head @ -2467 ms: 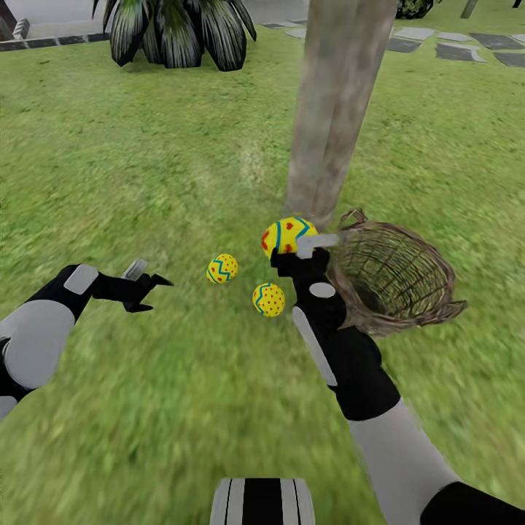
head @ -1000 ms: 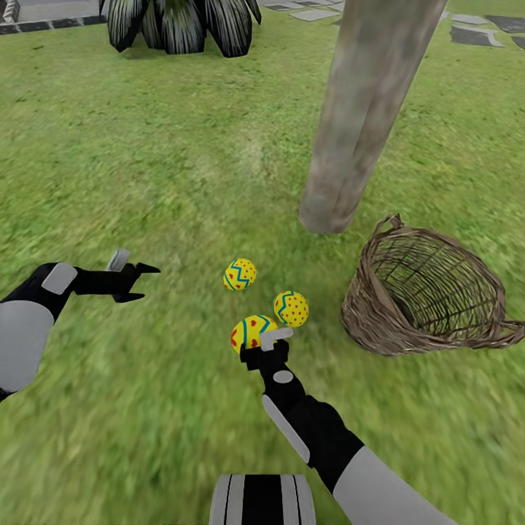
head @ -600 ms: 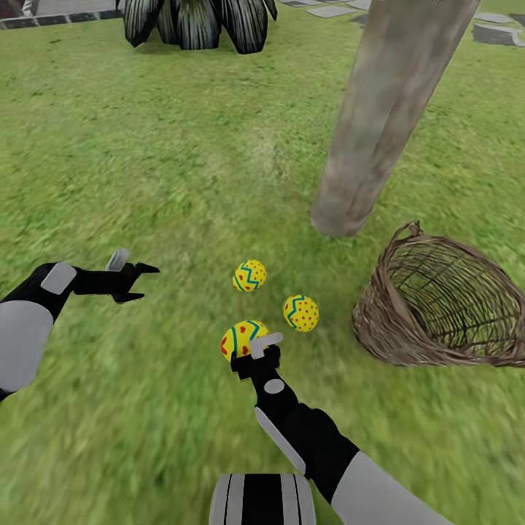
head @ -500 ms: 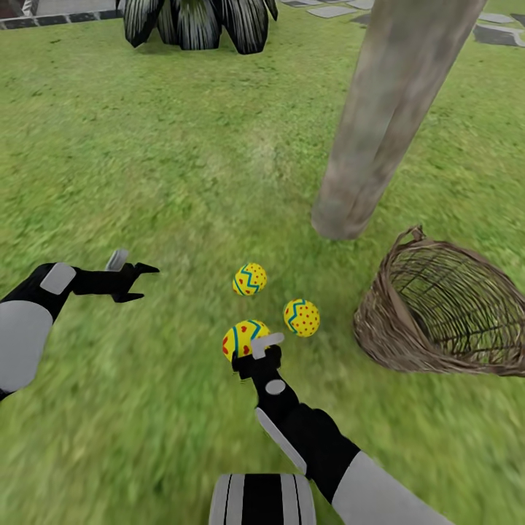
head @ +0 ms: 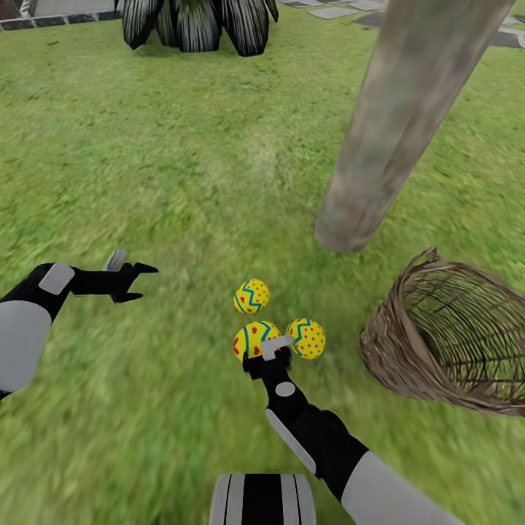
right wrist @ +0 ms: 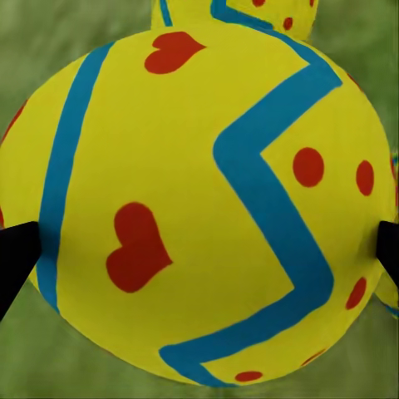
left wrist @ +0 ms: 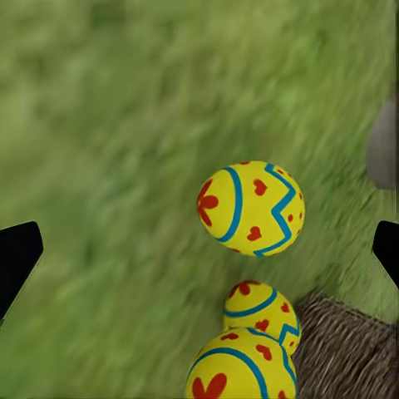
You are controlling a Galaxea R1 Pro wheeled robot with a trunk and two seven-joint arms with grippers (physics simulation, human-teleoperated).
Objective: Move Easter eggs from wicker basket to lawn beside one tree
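Note:
Two Easter eggs [head: 251, 296] [head: 307, 337], yellow with blue zigzags and red dots, lie on the lawn [head: 182, 182] in front of the pale tree trunk [head: 394, 124]. My right gripper [head: 262, 350] is shut on a third egg [head: 254, 340], held low beside those two. In the right wrist view this egg [right wrist: 208, 199] sits between the dark fingertips [right wrist: 12, 258]. The wicker basket [head: 452, 335] stands upright to the right, and no egg shows inside it. My left gripper [head: 135, 281] hangs open over the grass to the left. The left wrist view shows the three eggs [left wrist: 249, 208].
A spiky dark palm-like plant [head: 193, 22] stands at the far edge of the grass. Grey stepping stones [head: 332, 11] lie beyond the tree. Open grass stretches to the left and behind the eggs.
The right gripper carried its egg from the basket's mouth down to the two eggs on the grass, lately edging right towards them. The head view shifted. The left arm stayed still.

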